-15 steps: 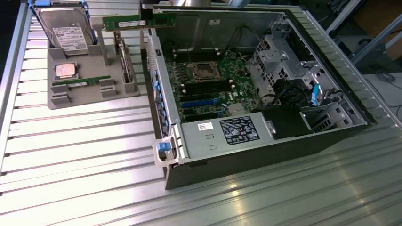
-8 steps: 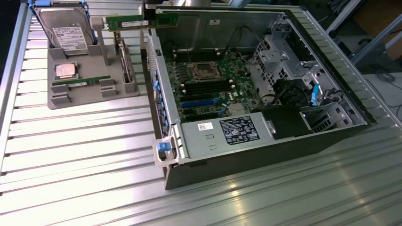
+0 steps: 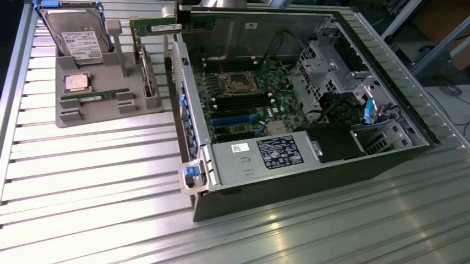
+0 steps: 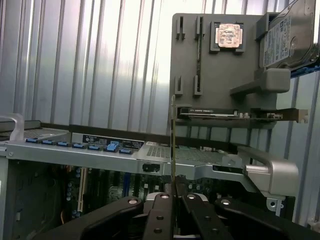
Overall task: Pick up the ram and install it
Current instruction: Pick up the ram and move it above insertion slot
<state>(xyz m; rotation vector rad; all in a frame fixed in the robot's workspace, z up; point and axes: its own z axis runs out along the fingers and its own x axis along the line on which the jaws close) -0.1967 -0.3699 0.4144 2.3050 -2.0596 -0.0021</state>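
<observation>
No word or number reads clearly anywhere around me. A white sticker sits on the ram clamped in my gripper, its print too fine to make out. The hard drive carries a large white label with dark lines of text, illegible. The power supply bears a black label with white print and symbols, and a small white sticker sits beside it; both are unreadable. A black label strip runs along the rim of the computer case, and white lettering marks the expansion card; neither can be read.
</observation>
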